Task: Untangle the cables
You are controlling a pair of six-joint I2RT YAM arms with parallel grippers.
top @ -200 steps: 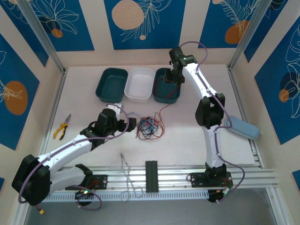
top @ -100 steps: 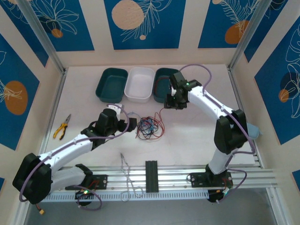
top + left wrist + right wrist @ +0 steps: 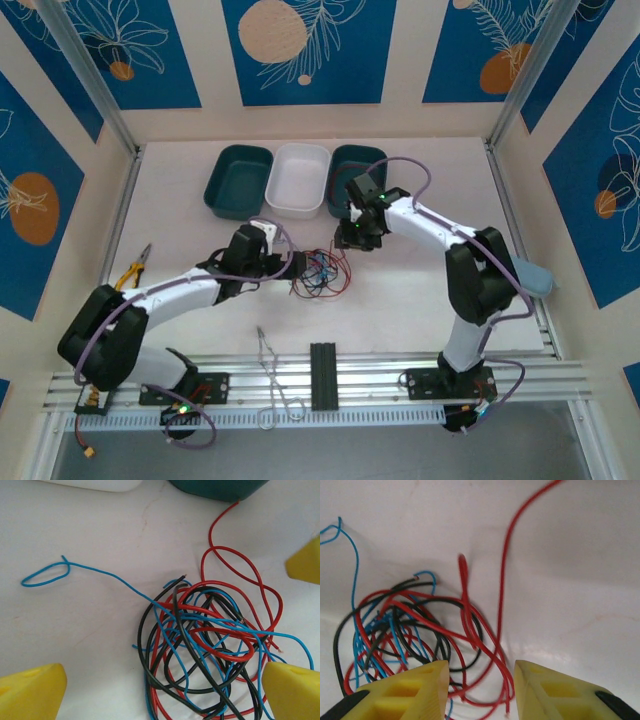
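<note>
White table (image 3: 400, 300), blue-and-cream panelled walls on 3 sides. Cables (image 3: 318, 272) lay mid-table in 1 red, black and blue tangle, with bare surface open to its right and toward the near rail. Left gripper (image 3: 292, 265) sat just left of the tangle, fingers spread wide, holding nothing. Right gripper (image 3: 356, 238) stood at its far edge, fingers (image 3: 410, 690) apart, red strands loose in the gap. 3 trays (image 3: 300, 180) lined the far edge. Pliers (image 3: 132, 270) lay near the left edge.
</note>
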